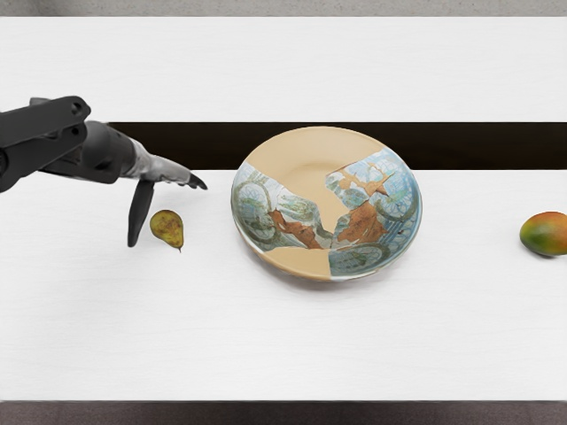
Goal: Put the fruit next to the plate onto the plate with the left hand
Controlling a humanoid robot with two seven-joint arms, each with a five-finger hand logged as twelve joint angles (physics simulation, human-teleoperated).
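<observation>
The left hand (161, 175) reaches in palm-down at the pear's (166, 228) eleven o'clock, fingers spread and holding nothing. One digit hangs just beside the fruit, seemingly not touching it. The pear lies on the table (266, 354) at the plate's (301, 155) nine o'clock.

The picture's right edge clips the mango (543, 234).

Open table (266, 354) lies between pear (166, 228) and plate (282, 152); mango (543, 234) well apart
</observation>
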